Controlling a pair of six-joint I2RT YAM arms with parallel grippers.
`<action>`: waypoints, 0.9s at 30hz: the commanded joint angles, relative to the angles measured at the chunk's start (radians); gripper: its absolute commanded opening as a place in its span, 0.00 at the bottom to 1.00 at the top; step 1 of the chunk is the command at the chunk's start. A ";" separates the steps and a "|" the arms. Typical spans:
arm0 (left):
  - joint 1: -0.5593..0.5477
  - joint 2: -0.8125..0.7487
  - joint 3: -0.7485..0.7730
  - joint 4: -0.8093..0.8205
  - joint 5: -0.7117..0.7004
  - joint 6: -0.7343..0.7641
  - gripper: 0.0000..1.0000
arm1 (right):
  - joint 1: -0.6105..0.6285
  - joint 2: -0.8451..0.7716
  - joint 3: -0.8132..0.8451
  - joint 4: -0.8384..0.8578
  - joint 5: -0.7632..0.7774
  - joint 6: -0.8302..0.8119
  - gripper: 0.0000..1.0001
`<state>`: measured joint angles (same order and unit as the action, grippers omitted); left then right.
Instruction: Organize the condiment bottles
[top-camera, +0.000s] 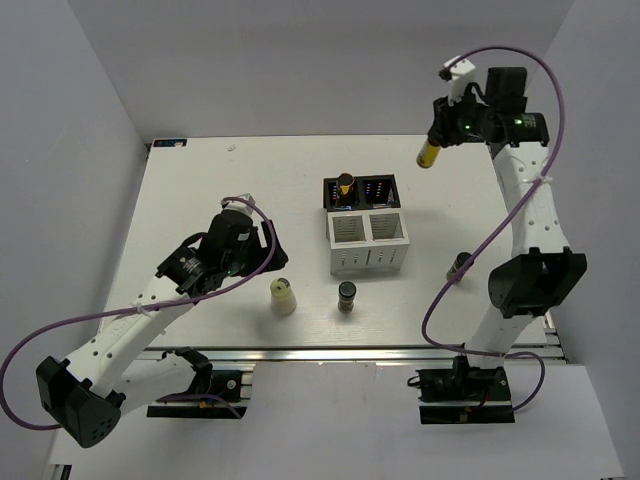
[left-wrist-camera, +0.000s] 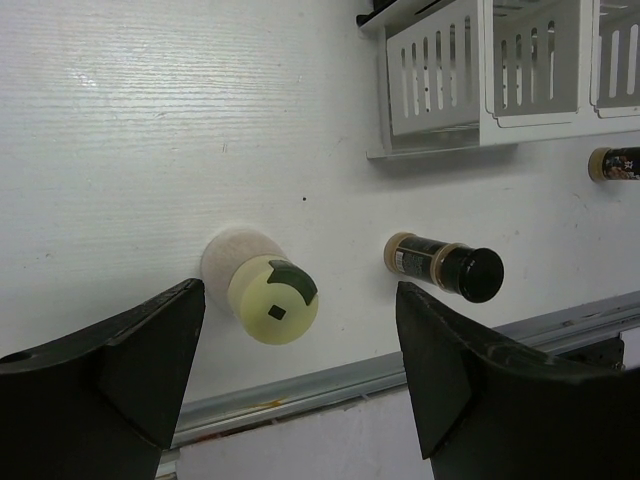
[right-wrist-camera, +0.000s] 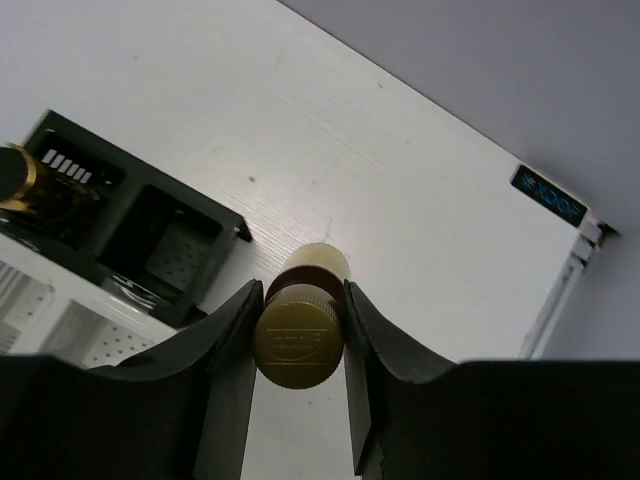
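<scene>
My right gripper (top-camera: 438, 138) is shut on a tall yellow bottle with a dark band (top-camera: 429, 153) and holds it in the air beyond the box's back right; its gold cap (right-wrist-camera: 298, 337) sits between my fingers (right-wrist-camera: 225, 330). A second tall bottle (top-camera: 345, 185) stands in the back left black compartment and also shows in the right wrist view (right-wrist-camera: 18, 180). The cream conical bottle (top-camera: 283, 297) stands near the front edge, below my open, empty left gripper (left-wrist-camera: 298, 335). One brown jar (top-camera: 347, 296) stands right of it. Another brown jar (top-camera: 458, 265) is beside the right arm.
The four-compartment box (top-camera: 368, 243), white in front and black behind, sits mid-table; its white slatted wall shows in the left wrist view (left-wrist-camera: 480, 75). The table's metal front rail (left-wrist-camera: 400, 370) runs just below the cream bottle (left-wrist-camera: 272, 298) and the jar (left-wrist-camera: 445, 265).
</scene>
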<state>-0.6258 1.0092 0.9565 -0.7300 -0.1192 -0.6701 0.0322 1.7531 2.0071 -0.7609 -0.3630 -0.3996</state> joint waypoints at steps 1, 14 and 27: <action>-0.006 -0.003 -0.004 0.018 0.009 0.004 0.87 | 0.095 0.029 0.067 -0.045 -0.062 0.034 0.00; -0.006 -0.037 -0.024 -0.002 0.003 -0.013 0.87 | 0.253 0.086 0.059 -0.011 -0.059 0.051 0.00; -0.008 -0.035 -0.039 0.015 0.030 -0.013 0.87 | 0.253 0.169 -0.033 0.008 -0.056 0.024 0.00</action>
<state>-0.6262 0.9966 0.9321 -0.7315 -0.1112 -0.6788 0.2882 1.9259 1.9949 -0.8062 -0.3943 -0.3637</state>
